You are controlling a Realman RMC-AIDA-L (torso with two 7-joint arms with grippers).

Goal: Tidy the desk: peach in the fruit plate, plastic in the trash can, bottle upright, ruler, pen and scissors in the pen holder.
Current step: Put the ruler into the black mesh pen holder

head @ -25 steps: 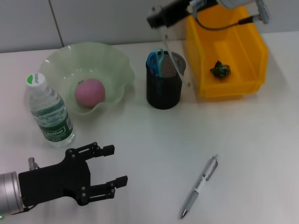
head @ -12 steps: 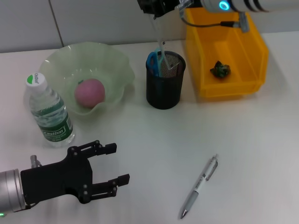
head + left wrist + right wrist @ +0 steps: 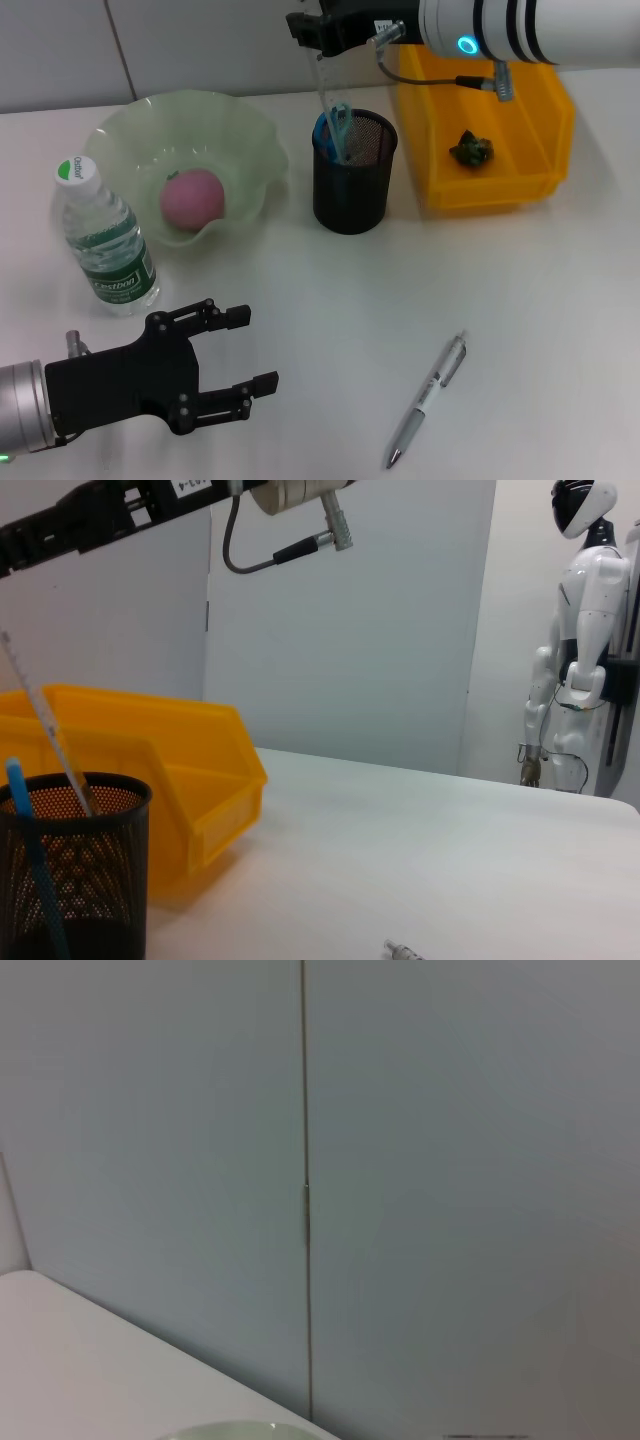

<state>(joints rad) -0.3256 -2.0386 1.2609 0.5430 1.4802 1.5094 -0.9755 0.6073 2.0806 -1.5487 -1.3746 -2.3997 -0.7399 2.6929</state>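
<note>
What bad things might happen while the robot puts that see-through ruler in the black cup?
The right gripper holds the clear plastic ruler tilted in the black mesh pen holder; letting go may tip the holder or drop the ruler. The silver pen lies on the white desk, unplaced. The left gripper waits open.

Legible text, head view: water bottle (image 3: 105, 235), green label w/ white print, reads "Cestbon"; green cap sticker (image 3: 70, 169) w/ white lettering, not readable. Left wrist view: small white tag (image 3: 195, 486) on the right arm (image 3: 120, 508) overhead, dark characters, approx. "U-4", uncertain. No other readable marks on pen (image 3: 428, 398) or yellow bin (image 3: 487, 110).
</note>
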